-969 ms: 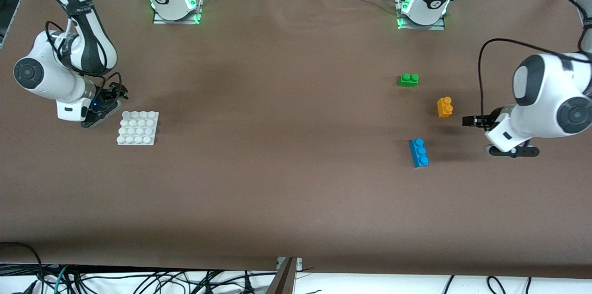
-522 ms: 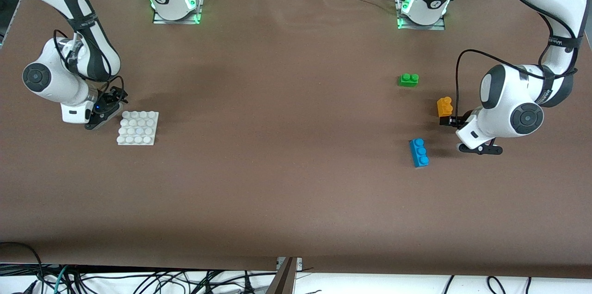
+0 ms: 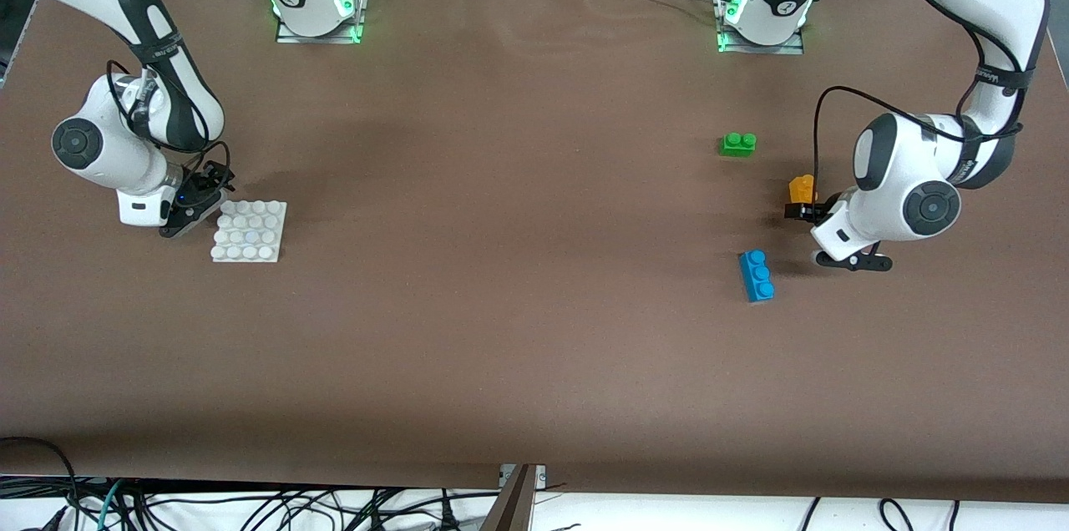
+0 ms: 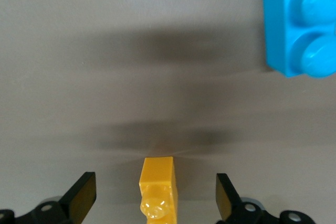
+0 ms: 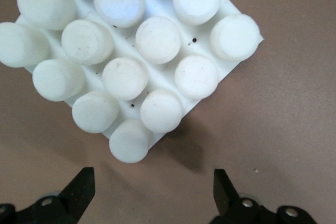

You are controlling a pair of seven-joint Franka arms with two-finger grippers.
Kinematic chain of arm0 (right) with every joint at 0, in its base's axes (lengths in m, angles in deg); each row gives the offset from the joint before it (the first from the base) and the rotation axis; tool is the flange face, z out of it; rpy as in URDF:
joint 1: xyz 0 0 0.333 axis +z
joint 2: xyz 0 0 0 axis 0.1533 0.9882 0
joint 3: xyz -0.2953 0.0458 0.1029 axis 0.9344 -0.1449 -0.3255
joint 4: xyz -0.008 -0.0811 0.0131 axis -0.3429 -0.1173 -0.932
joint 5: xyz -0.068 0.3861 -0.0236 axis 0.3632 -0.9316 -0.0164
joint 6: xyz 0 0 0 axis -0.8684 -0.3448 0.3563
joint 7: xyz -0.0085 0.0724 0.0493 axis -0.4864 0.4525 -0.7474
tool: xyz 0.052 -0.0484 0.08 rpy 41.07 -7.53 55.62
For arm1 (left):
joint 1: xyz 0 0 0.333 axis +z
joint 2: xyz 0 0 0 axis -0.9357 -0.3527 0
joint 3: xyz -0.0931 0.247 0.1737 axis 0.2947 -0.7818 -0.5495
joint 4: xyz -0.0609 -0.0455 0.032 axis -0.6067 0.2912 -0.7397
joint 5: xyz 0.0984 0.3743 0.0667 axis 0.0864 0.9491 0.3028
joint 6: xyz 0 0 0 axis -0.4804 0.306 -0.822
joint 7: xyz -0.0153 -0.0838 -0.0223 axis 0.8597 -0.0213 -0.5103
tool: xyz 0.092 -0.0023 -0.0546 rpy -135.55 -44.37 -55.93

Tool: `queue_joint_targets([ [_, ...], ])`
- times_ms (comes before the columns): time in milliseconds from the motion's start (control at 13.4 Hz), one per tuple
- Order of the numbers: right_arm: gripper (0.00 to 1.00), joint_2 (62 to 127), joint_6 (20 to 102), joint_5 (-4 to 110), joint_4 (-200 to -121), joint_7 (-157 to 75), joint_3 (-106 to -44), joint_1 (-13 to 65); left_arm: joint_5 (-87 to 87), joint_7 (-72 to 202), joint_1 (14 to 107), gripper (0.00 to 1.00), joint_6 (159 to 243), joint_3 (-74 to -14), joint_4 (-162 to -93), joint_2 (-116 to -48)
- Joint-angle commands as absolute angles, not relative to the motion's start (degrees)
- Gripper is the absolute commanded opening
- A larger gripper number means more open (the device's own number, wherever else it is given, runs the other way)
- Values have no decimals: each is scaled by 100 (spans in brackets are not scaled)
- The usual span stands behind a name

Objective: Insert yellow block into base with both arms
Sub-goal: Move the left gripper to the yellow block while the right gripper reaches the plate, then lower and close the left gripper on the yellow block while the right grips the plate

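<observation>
Left gripper (image 4: 155, 200) spread wide around yellow block (image 4: 158, 192).

Glossy plastic yellow block (image 4: 157, 191) and matt white plastic base (image 5: 134, 59) lie on matt brown table cloth (image 3: 501, 305).

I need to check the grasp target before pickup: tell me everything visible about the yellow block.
The small orange-yellow plastic brick with round studs on top lies flat on the brown table, toward the left arm's end, nearer the front camera than the green brick. The left gripper is open, its fingers either side of the brick with gaps showing, nothing touching it.
</observation>
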State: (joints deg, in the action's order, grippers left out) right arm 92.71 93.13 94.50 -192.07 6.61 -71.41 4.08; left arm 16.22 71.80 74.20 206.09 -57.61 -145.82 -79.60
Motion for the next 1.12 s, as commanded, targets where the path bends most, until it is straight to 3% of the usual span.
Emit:
queue_joint_targets([
  [0,100,9289,9537,9440,-19326,769,-7143,407,1906,7194,7401,100,20929,-5772,-15192,-7539],
  [746,100,9333,9695,9194,-19299,654,-7371,424,2029,7168,7409,100,21001,-5772,-15729,-7213],
  [1044,100,9315,9704,9194,-19291,663,-7371,416,2038,7054,7409,100,21562,-5772,-16036,-7248],
])
